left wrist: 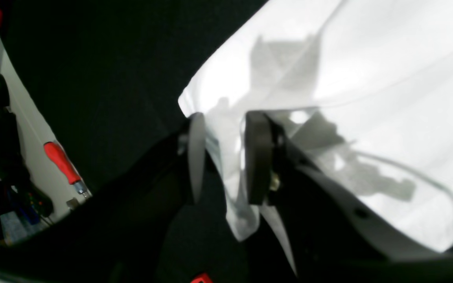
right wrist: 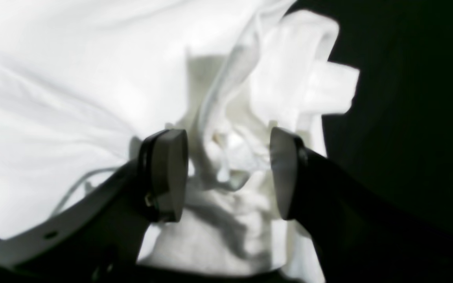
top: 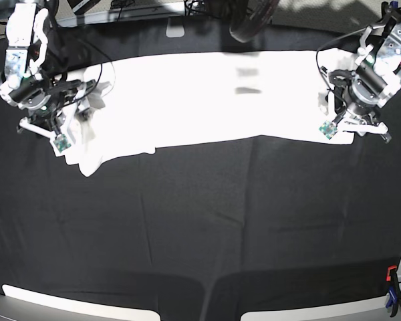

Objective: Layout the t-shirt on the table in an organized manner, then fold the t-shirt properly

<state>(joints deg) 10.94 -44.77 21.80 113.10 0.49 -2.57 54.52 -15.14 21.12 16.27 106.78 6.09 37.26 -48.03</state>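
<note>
The white t-shirt (top: 207,100) lies stretched in a long band across the far part of the black table (top: 200,227), plain side up. At the shirt's right end in the base view is the left arm (top: 371,83). My left gripper (left wrist: 226,157) is open there, and the shirt's edge (left wrist: 230,188) hangs loosely between its two fingers. At the shirt's left end is the right arm (top: 30,93). My right gripper (right wrist: 226,173) stands wide open around a bunched, crumpled fold of the t-shirt (right wrist: 234,157).
A red-handled screwdriver (left wrist: 63,163) lies on a pale surface beyond the table's edge. A red clip (left wrist: 201,279) sits at the table's edge, and another red and blue clip (top: 391,287) at the near right corner. Cables and a dark round object (top: 250,23) are at the far edge.
</note>
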